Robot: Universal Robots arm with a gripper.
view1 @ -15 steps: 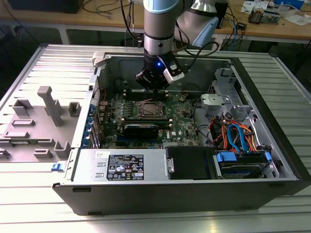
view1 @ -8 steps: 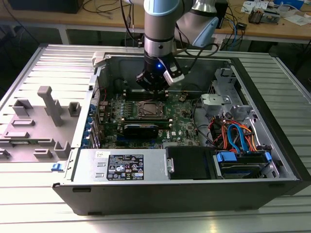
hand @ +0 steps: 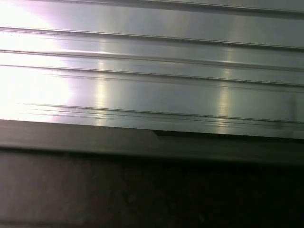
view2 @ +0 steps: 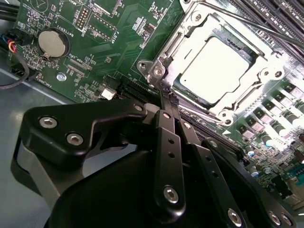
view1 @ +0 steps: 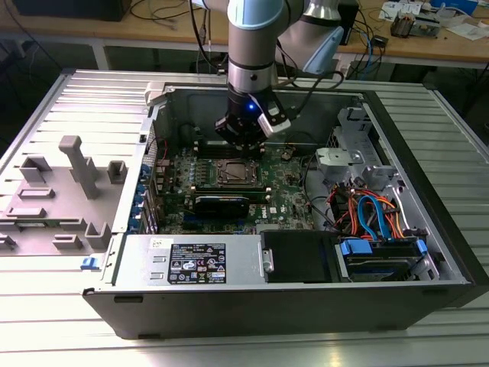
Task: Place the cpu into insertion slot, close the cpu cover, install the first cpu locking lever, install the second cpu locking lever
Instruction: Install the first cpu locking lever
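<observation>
In the second wrist view: cpu [view2: 216, 71] seated in the insertion slot [view2: 190, 97], cpu cover [view2: 184, 47] flat over it. Gripper [view2: 165, 97] pressed together, apparently empty, at the slot's corner. Probably left: both locking levers. In the exterior view, slot just above frame centre.

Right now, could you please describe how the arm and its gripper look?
The arm is a cylinder in silver and pale blue-grey, with a blue light at its wrist. The gripper is black, built of bolted links with silver screw heads.
</observation>
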